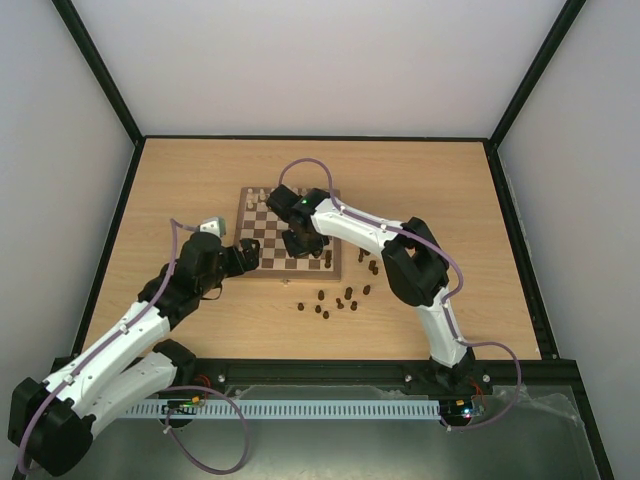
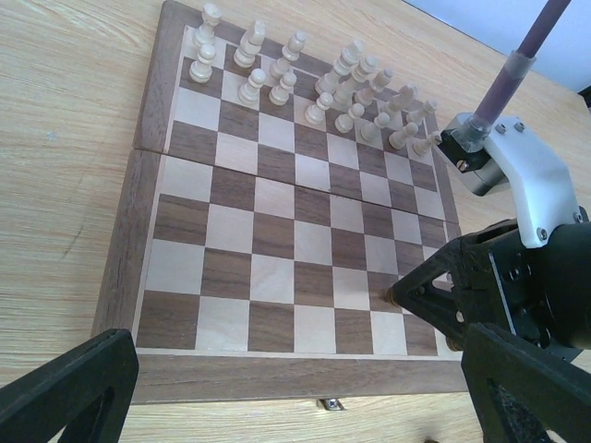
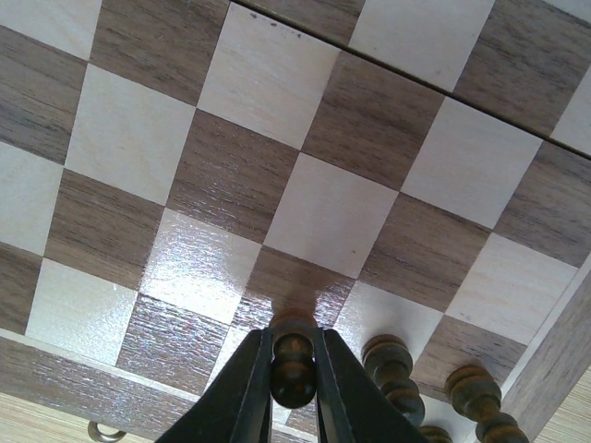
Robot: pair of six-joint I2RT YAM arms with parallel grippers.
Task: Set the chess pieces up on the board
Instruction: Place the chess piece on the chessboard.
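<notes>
Over the table, top view: board (image 1: 270,225) mid-table; right claw (image 1: 306,248) low over its 5 o'clock part; loose dark pieces (image 1: 335,300) on tabletop (image 1: 200,180) at 5 o'clock of board, nearer right arm.
Left wrist: left claw (image 2: 295,369) spread wide, empty, at board's 6 o'clock edge; cream pieces (image 2: 342,88) ranked at 12 o'clock.
Right wrist: right claw clamped on glossy dark piece (image 3: 293,374), long axis upright, foot toward a square straight below; contact unclear.
Neighbours: two more dark pieces (image 3: 392,365) standing at 3 o'clock.
</notes>
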